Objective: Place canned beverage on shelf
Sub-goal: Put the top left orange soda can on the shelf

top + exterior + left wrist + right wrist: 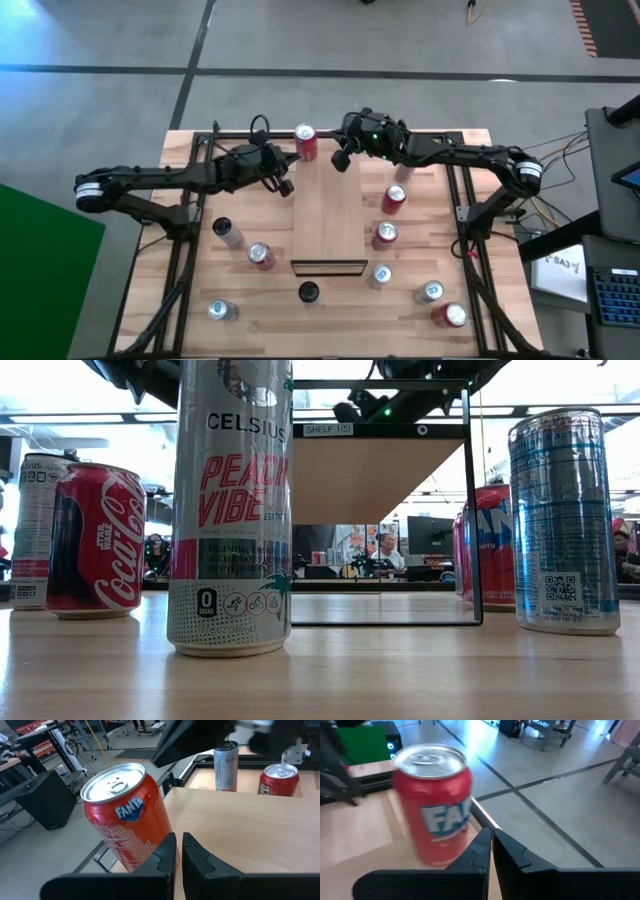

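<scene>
A: Where does the Fanta can stand?

B: Upright on the far end of the shelf, near its left corner. The dark-edged short end faces the near side of the table.

A: State of the left gripper?

B: Fingers closed together, empty. It hovers at the shelf's left edge, just near of the can, not touching it.

A: And the right gripper?

B: Also closed, holding nothing. It hangs over the shelf's far end, just right of the can.

A: Other items?

B: A Celsius can and a Coca-Cola can stand on the table near the low camera; further cans flank the shelf.
</scene>
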You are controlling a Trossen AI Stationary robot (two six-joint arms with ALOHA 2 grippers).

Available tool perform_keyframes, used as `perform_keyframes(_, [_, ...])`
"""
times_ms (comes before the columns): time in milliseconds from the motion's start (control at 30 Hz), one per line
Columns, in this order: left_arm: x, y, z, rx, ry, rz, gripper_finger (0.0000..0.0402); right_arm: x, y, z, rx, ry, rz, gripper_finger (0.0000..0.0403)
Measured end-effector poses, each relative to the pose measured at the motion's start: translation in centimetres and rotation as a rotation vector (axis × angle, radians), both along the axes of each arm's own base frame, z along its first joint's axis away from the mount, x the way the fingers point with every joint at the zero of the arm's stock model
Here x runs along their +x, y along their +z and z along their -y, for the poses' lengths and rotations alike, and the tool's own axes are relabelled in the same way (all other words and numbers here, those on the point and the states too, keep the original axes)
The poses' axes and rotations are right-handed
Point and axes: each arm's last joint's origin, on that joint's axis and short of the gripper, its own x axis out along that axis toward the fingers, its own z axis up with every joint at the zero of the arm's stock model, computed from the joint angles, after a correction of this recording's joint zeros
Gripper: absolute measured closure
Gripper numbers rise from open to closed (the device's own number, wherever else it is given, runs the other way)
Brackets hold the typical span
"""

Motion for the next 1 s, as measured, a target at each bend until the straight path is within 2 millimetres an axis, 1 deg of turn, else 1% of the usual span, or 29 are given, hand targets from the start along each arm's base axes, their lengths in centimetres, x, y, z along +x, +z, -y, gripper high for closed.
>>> perform_keyframes(100, [0.0, -0.4, 0.0, -0.007, 0.002, -0.008, 0.0402, 0.3, -0.4, 0.6, 0.007, -0.009, -0.013, 0.0392])
perform_keyframes(333, [0.0, -0.5, 0.0, -0.007, 0.004, -0.006, 0.0402, 0.8, -0.8, 1.6, 0.024, 0.008, -0.009, 0.0392])
perform_keyframes(467, [0.0, -0.4, -0.2, 0.0, 0.013, 0.003, 0.0402, 1.3, -0.4, 1.7, 0.013, 0.023, 0.003, 0.0392])
perform_keyframes(667, [0.2, -0.5, -0.3, 0.002, 0.019, 0.009, 0.0402, 2.1, -0.7, 2.0, 0.02, 0.057, -0.004, 0.0392])
perform_keyframes(1000, [0.2, -0.6, -0.5, 0.004, 0.021, 0.003, 0.0402, 2.0, -0.4, 1.9, 0.022, 0.057, 0.009, 0.0392])
